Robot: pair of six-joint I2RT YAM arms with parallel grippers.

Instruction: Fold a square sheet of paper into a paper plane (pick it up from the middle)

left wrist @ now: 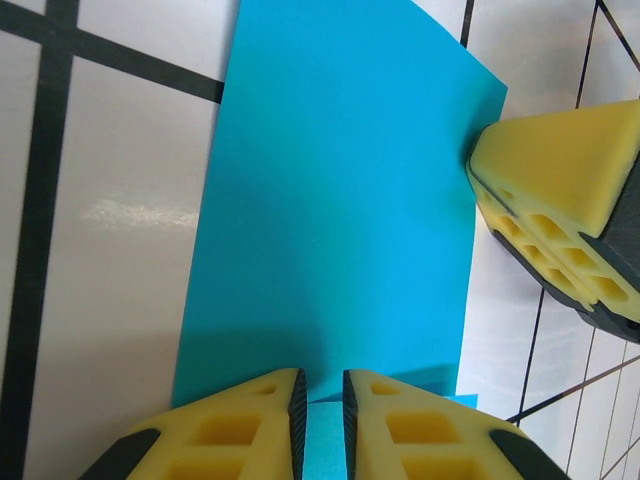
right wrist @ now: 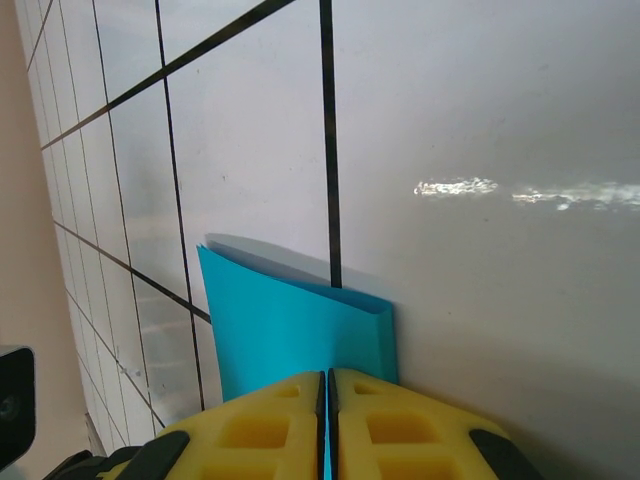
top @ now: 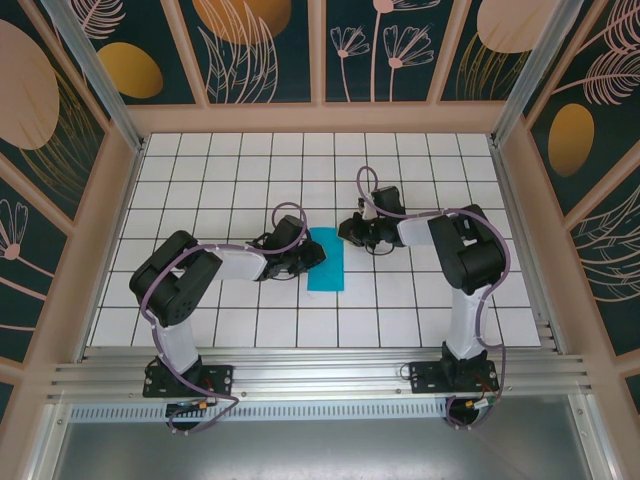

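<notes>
While left claw (left wrist: 320, 388) and right claw (right wrist: 327, 380) are at its edges, paper (top: 327, 262) lies between.

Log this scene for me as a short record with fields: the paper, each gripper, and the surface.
paper: square sheet of paper, teal, folded double into a rectangle, lying on the table
left gripper: at the sheet's left long edge, fingers narrowly apart, grip unclear
right gripper: slightly open at the sheet near its far right corner
table: white tiles, dark grid lines
</notes>
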